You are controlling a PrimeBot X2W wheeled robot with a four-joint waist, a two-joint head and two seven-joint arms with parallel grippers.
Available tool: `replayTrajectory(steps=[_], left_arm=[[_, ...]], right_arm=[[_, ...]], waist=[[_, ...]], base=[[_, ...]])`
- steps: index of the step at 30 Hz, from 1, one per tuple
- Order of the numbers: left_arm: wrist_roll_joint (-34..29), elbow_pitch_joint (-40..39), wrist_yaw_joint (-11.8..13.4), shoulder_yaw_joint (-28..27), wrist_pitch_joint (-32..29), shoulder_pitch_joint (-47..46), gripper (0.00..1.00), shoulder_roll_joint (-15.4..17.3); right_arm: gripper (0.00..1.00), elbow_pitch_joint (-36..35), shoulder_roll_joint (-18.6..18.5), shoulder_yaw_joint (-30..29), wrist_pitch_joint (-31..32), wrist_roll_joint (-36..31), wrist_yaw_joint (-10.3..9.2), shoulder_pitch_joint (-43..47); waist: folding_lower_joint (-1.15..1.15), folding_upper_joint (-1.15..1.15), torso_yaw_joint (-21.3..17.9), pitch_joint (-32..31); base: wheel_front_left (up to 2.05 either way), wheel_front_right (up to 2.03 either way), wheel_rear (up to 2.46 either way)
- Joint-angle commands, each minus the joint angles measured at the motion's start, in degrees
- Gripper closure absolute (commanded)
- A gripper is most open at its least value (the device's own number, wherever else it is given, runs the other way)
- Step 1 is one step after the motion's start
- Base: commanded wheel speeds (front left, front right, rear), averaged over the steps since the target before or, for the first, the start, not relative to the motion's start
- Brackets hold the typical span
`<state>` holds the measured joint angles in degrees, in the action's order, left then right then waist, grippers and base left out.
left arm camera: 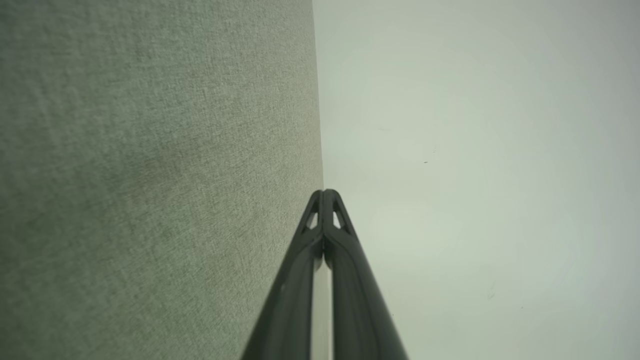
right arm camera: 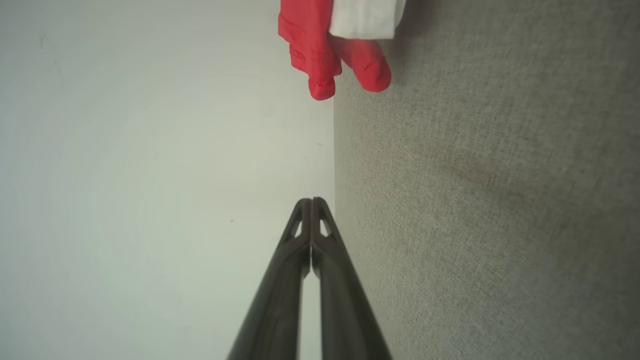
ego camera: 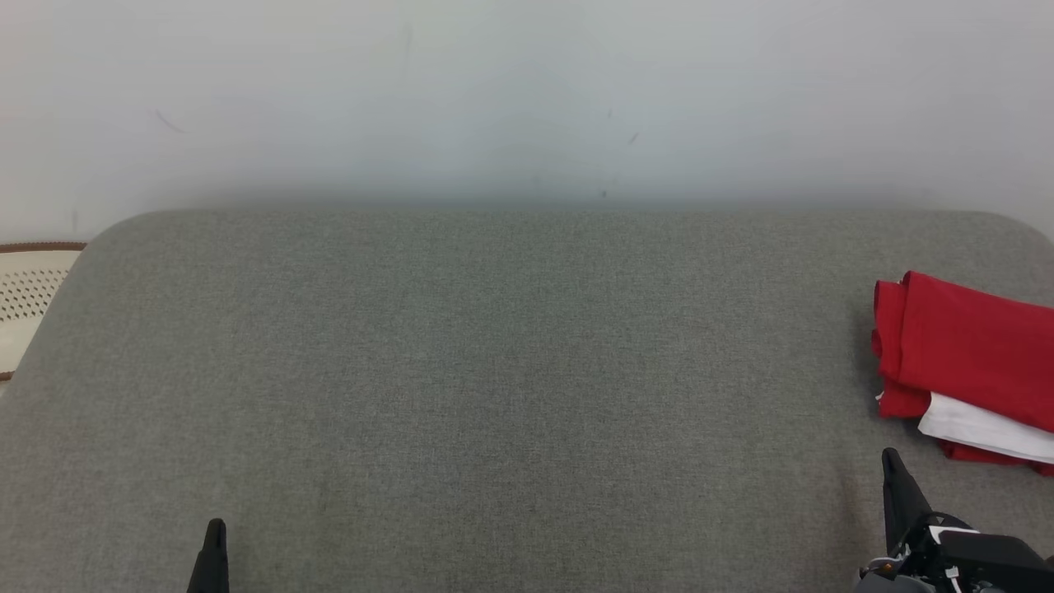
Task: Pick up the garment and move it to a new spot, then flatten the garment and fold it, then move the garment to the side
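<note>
head view, garment: the garment (ego camera: 963, 354) is bright red and folded into a chunky bundle. It sits at the far right of the grey surface (ego camera: 494, 371), and the frame edge cuts part of it off.
head view, white layer: a white layer (ego camera: 984, 428) pokes out from between the red folds on the near side.
head view, left gripper: the left gripper (ego camera: 216, 531) is just a dark tip at the bottom left. Its fingers are pressed together and it's holding nothing.
head view, right gripper: the right gripper (ego camera: 893, 469) is at the bottom right, near the bundle but not touching it.
head view, background: there's a pale wall (ego camera: 527, 99) behind, and some cream perforated thing (ego camera: 25, 305) at the left edge.
left wrist view, left gripper (left arm camera: 324, 192): the fingertips meet with nothing between them. Grey surface (left arm camera: 150, 175) is on one side and wall (left arm camera: 475, 150) on the other.
right wrist view, right gripper (right arm camera: 311, 201): closed tip to tip, and empty.
right wrist view, garment (right arm camera: 312, 45): it's at the top of the view, well ahead of the fingertips. You can see two rounded red folds and a stitched hem, with the white layer (right arm camera: 365, 20) tucked right against them.
</note>
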<state>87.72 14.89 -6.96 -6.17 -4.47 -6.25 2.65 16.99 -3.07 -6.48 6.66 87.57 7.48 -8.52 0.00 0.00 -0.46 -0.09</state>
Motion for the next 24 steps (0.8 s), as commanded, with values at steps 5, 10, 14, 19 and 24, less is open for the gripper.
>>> replayTrajectory(steps=[5,10,14,19,24], left_arm=[[3.1,-0.1,-0.6,0.1,-0.6,-0.9,1.0,0.4],[5.1,-0.1,-0.7,0.1,-1.1,-0.8,1.0,0.4],[4.8,-0.1,-0.7,0.1,-1.0,-0.8,1.0,0.3],[4.8,-0.1,-0.7,0.1,-0.9,-0.8,1.0,0.3],[4.8,-0.1,-0.7,0.1,-0.9,-0.8,1.0,0.3]], right_arm=[[1.0,-0.6,0.2,-0.7,1.0,3.0,0.02,0.1],[1.0,-0.8,0.3,-1.0,1.4,4.7,0.02,0.1],[1.0,-0.8,0.3,-1.0,1.4,4.6,0.02,0.1],[1.0,-0.8,0.3,-1.0,1.4,4.6,0.02,0.1],[1.0,-0.8,0.3,-1.0,1.4,4.6,0.02,0.1]], waist=[[0.0,0.0,0.3,0.1],[0.0,0.0,0.5,0.3],[0.0,0.0,0.5,0.3],[0.0,0.0,0.5,0.3],[0.0,0.0,0.5,0.3]], base=[[0.0,0.0,0.0],[0.0,0.0,0.0],[0.0,0.0,0.0],[0.0,0.0,0.0],[0.0,0.0,0.0]])
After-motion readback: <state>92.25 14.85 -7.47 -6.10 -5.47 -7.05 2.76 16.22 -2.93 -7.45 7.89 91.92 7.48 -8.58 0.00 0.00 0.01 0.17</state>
